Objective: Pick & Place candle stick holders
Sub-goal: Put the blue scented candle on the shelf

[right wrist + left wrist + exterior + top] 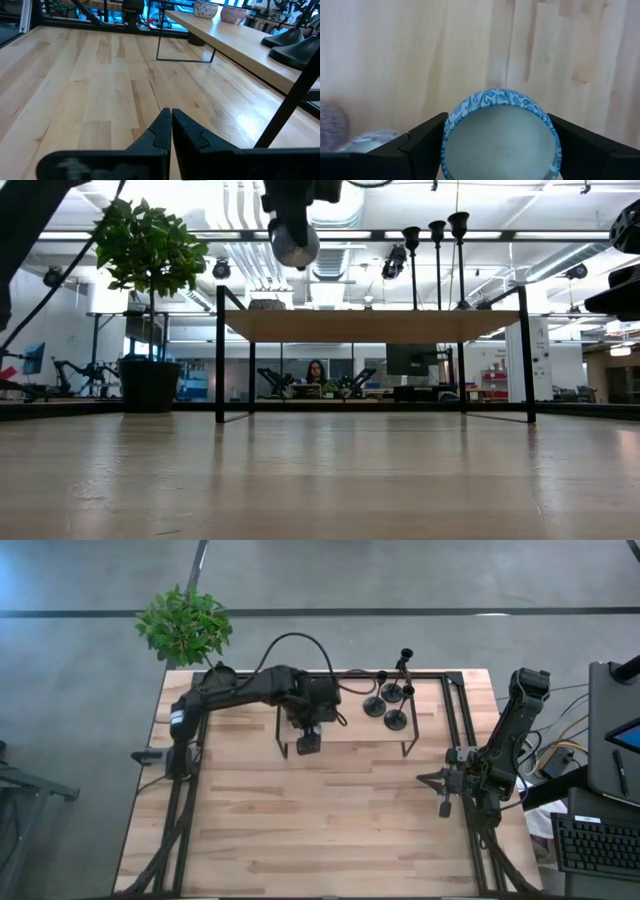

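Left pincer (497,150) clamps a blue-patterned tin (500,135) — candle stick holders (390,700) stand beside; right pincer (171,125) closed.

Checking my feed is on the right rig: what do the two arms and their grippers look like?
Both arms are dark, nearly black, and jointed. The left arm has a pale band near its base and a black cable looping over it. The right arm has thin cables trailing beside it. The left gripper and the right gripper have matte black, wedge-shaped fingers.
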